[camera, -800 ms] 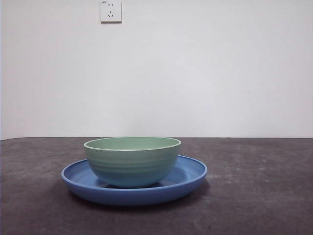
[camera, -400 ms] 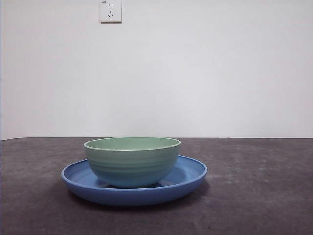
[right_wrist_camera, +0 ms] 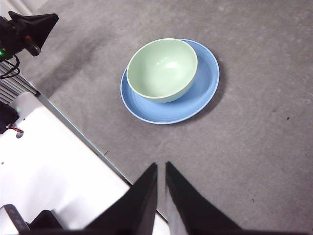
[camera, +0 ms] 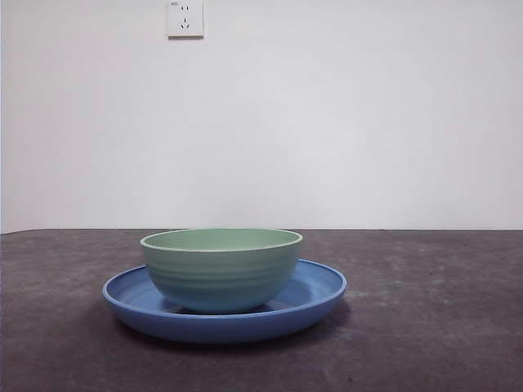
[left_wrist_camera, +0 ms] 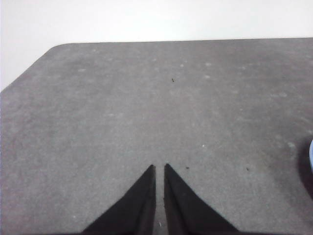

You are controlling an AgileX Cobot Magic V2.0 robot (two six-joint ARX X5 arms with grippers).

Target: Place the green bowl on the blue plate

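In your front view, start at the upper left of the frame: a white wall socket (camera: 185, 18) sits on the pale wall. Below it, left of centre in the lower half, the blue plate (camera: 319, 296) lies flat on the dark grey table (camera: 441, 327). The green bowl (camera: 221, 269) stands upright inside the plate, touching its floor, set a little toward the plate's left side so more blue rim shows on the right. No arm appears in this view.

In your left wrist view, the left gripper (left_wrist_camera: 159, 171) rises from the bottom centre with its two black jaws brought together, only a thin slit between them and nothing held. It hangs over bare table (left_wrist_camera: 146, 107), and at the far right edge you can just see a sliver of the blue plate (left_wrist_camera: 311, 152), well apart from the jaws.

In your right wrist view, the upper left corner shows the other arm's black tip (right_wrist_camera: 34, 27), with a white surface (right_wrist_camera: 49, 166) filling the lower left. In the upper middle of the frame the green bowl (right_wrist_camera: 162, 68) sits in the blue plate (right_wrist_camera: 208, 78), the plate's rim hidden by it at the upper left and widest at the right. The right gripper (right_wrist_camera: 162, 169) rises at bottom centre, jaws pressed nearly together and empty, well apart from the plate and above the table's edge (right_wrist_camera: 88, 142).
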